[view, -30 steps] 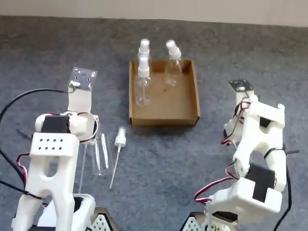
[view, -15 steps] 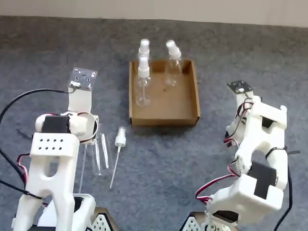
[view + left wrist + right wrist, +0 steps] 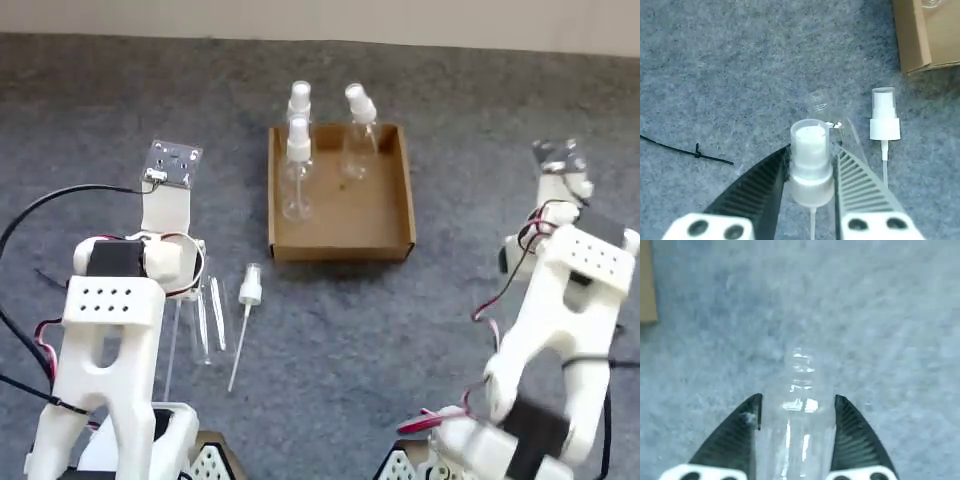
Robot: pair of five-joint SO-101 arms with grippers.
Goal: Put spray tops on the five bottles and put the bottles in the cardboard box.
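Left arm (image 3: 110, 300): white, on left side, bent over, wrist tipped down. Left claw (image 3: 811, 150): points down, one black finger (image 3: 760, 182), one pale finger (image 3: 860, 182), squeezed tight on spray top (image 3: 811, 142).

Right arm (image 3: 570, 300): white, on right side, stretched far forward. Right claw (image 3: 799, 401): points down, fingers pressed on both sides of clear bottle (image 3: 799, 440).

5 bottles on the grey carpet: 3 wear spray tops, namely the front bottle (image 3: 297, 190), the right bottle (image 3: 358, 150) and the rear bottle (image 3: 300, 112), all at the 1 cardboard box (image 3: 340, 250). 2 are bare, the gripped bottle (image 3: 799, 412) and the lying bottle (image 3: 818, 102). 2 spray tops are loose: the gripped spray top (image 3: 811, 172) and the carpet spray top (image 3: 885, 120). 2 arms carry 2 grippers, the left gripper (image 3: 811, 150) and the right gripper (image 3: 797, 400). 1 black cable tie (image 3: 695, 150).
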